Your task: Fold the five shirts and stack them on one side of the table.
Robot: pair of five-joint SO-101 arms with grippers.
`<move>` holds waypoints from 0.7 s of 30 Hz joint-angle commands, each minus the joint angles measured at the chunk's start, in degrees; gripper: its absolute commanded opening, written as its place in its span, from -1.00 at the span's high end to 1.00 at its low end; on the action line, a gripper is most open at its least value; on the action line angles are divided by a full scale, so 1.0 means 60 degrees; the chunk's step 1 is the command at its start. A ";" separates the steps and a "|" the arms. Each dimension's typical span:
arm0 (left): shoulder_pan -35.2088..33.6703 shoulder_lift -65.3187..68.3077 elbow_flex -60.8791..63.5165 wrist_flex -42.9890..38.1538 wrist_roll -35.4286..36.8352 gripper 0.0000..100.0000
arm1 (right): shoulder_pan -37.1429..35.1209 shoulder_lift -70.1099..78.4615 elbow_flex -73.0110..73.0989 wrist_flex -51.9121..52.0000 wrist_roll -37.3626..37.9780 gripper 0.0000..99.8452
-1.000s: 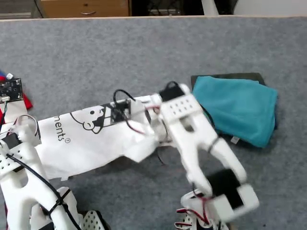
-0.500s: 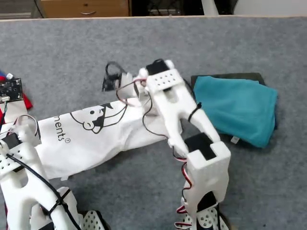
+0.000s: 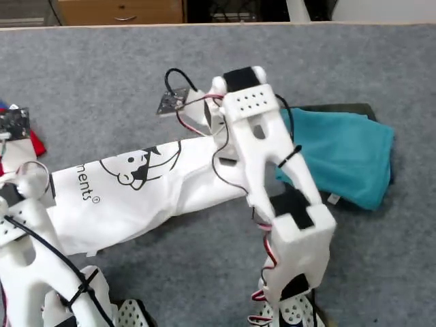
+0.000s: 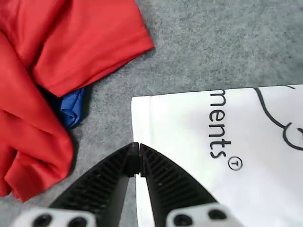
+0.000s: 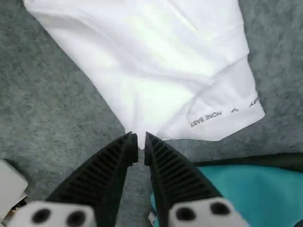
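White shirt (image 3: 129, 194) lying with opposite ends under left fingers (image 4: 104, 179) and right fingers (image 5: 109, 165) (right arm (image 3: 272, 163) outstretched).

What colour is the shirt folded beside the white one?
Teal shirt; clearest in the high view.

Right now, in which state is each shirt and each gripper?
white shirt: stretched into a long strip, neither end held
teal shirt: folded, on the dark shirt
dark shirt: lying underneath
red shirt: crumpled, unfolded
blue shirt: bunched, partly under red shirt
left gripper: shut above white shirt's edge
right gripper: nearly shut above white shirt's corner
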 commanded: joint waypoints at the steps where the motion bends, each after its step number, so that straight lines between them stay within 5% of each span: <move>1: -0.0051 0.0308 -0.1502 0.1011 0.0484 0.71 | 0.0029 -0.1648 0.1136 0.0000 -0.0088 0.97; 4: -0.0505 0.1612 -0.2249 0.1392 0.1084 0.51 | -0.0029 -0.2762 0.2264 -0.0322 -0.0088 0.97; 11: -0.1751 0.5714 -0.4418 0.1978 0.0396 0.51 | -0.0044 -0.4256 0.4681 -0.1597 -0.0088 0.97; 21: -0.1106 0.9949 -0.6864 0.4396 0.0513 0.51 | -0.0147 -0.5018 0.5341 -0.1905 -0.0117 0.97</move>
